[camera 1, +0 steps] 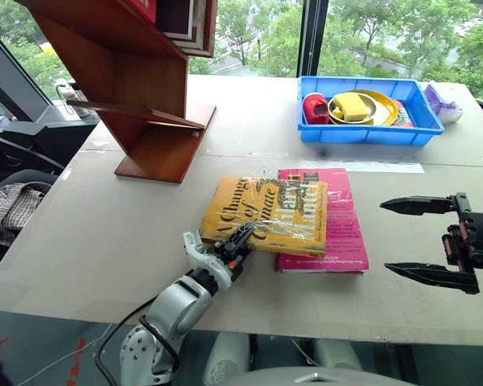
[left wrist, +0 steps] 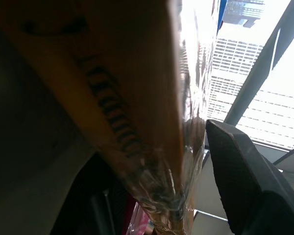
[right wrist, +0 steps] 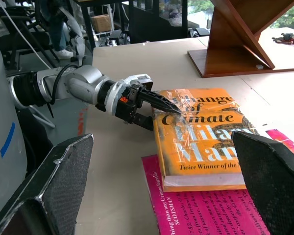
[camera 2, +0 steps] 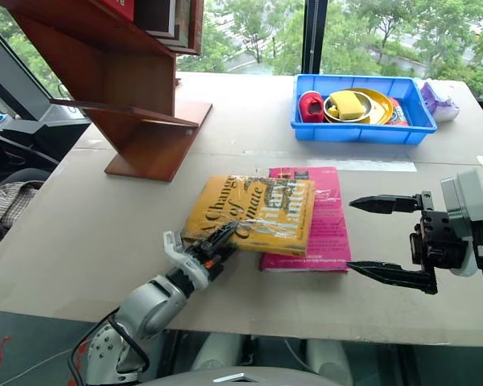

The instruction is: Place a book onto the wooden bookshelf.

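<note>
The book, a yellow paperback under a glossy creased cover, lies flat near the table's front, its right part resting on a magenta-pink paperback. My left gripper is at the book's near left corner, shut on the cover edge with one finger on top and one beneath; the left wrist view has that edge running between the fingers. My right gripper hovers open to the right of both books, pointing left at them. The wooden bookshelf stands at the far left of the table.
A blue plastic tray with a yellow plate, a sponge and a red item sits at the back right. A purple-white object lies beside it. Bare tabletop stretches between the bookshelf and the books. A window runs behind the table.
</note>
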### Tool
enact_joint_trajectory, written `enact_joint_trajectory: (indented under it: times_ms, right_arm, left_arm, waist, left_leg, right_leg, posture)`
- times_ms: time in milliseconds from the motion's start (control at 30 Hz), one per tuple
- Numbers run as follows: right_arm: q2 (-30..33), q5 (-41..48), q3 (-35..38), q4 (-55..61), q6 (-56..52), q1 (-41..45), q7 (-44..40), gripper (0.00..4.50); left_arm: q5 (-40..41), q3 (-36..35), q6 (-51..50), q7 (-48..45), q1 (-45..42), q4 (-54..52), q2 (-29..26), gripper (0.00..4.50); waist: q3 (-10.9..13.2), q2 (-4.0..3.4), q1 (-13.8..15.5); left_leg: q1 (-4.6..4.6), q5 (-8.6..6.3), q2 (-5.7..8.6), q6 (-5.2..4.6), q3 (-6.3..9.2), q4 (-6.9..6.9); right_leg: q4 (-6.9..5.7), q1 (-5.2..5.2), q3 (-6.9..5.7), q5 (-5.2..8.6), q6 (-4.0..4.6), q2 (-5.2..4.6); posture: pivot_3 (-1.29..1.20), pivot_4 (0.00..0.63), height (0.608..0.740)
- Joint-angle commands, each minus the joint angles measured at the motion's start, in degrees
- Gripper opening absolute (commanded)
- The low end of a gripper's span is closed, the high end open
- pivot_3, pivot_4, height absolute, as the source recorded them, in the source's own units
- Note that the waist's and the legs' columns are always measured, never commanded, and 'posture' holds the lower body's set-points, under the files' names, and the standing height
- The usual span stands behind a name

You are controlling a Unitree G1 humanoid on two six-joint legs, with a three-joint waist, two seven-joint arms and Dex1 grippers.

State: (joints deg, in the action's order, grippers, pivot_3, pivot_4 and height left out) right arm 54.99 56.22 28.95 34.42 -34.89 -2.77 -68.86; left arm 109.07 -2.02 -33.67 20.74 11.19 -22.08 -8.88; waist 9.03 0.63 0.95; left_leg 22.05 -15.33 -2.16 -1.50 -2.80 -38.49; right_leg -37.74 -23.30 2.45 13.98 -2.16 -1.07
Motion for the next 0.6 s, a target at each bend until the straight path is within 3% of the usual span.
enact_joint_trajectory:
  times_ms: [33,233,300,367,467,533,600]
  right_arm:
    - [-0.9,-0.68,-0.89,-0.06,2.13,1.23,0.43,4.5]
    - [-4.15,-2.27,-4.67,-2.79,4.67,3.96,1.4,4.5]
    - [-5.5,-3.2,-6.88,-4.7,5.78,6.42,1.45,4.5]
    - [-6.87,-4.52,-9.36,-6.96,7.07,9.39,1.32,4.5]
    - [-8.69,-6.35,-11.86,-9.78,8.87,12.73,0.82,4.5]
    - [-9.41,-6.97,-12.68,-10.76,9.64,13.79,0.58,4.5]
    - [-10.18,-7.72,-13.64,-11.71,10.39,15.17,0.5,4.5]
  left_arm:
    - [-6.11,-0.75,-2.39,-6.66,-0.65,-0.88,-3.4,0.35]
    - [-16.31,-7.82,-2.96,-20.67,-5.59,-8.23,-15.1,0.25]
    - [-19.02,-12.08,-3.48,-25.62,-13.24,-9.35,-23.0,0.25]
    - [-24.73,-14.55,-4.89,-31.81,-21.9,-10.61,-32.9,0.25]
    - [-38.67,-13.49,-3.55,-40.55,-32.55,-10.7,-46.47,0.25]
    - [-46.03,-12.28,-1.7,-44.44,-36.28,-10.16,-50.82,0.25]
    - [-60.75,-8.57,5.47,-50.12,-40.14,-9.39,-57.38,0.25]
  waist:
    - [0.0,0.05,-0.16]
    - [0.31,0.58,-0.48]
    - [0.33,0.55,-0.28]
    - [0.98,1.37,0.0]
    - [0.99,1.07,-0.18]
    - [0.95,0.94,-0.4]
    - [1.05,0.89,-0.53]
  left_leg:
    - [-0.01,0.0,0.0,0.0,-0.01,0.0]
    - [0.38,0.0,-0.08,0.01,0.03,0.04]
    - [0.54,0.0,-0.09,0.01,0.04,0.04]
    - [0.68,0.01,-0.09,0.02,0.13,0.02]
    - [0.81,0.11,-0.16,0.19,0.13,-0.04]
    - [0.72,0.03,-0.01,0.05,0.0,0.14]
    - [0.78,0.01,-0.03,0.03,-0.04,0.22]
  right_leg:
    - [0.0,0.0,0.01,0.0,-0.01,0.01]
    - [0.1,-0.32,-0.03,-0.1,0.17,0.08]
    - [0.12,-0.43,-0.04,-0.1,0.17,0.01]
    - [0.08,-0.53,-0.19,-0.11,0.18,0.07]
    - [0.2,-0.53,-0.45,-0.23,0.37,0.11]
    - [0.38,-0.51,-0.12,-0.16,0.22,0.03]
    - [0.63,-0.53,-0.05,-0.17,0.13,0.06]
  posture:
    - [0.0,0.15,0.74]
    - [0.0,0.15,0.74]
    - [0.0,0.15,0.74]
    - [0.0,0.15,0.74]
    - [0.0,0.15,0.74]
    - [0.0,0.15,0.74]
    - [0.0,0.15,0.74]
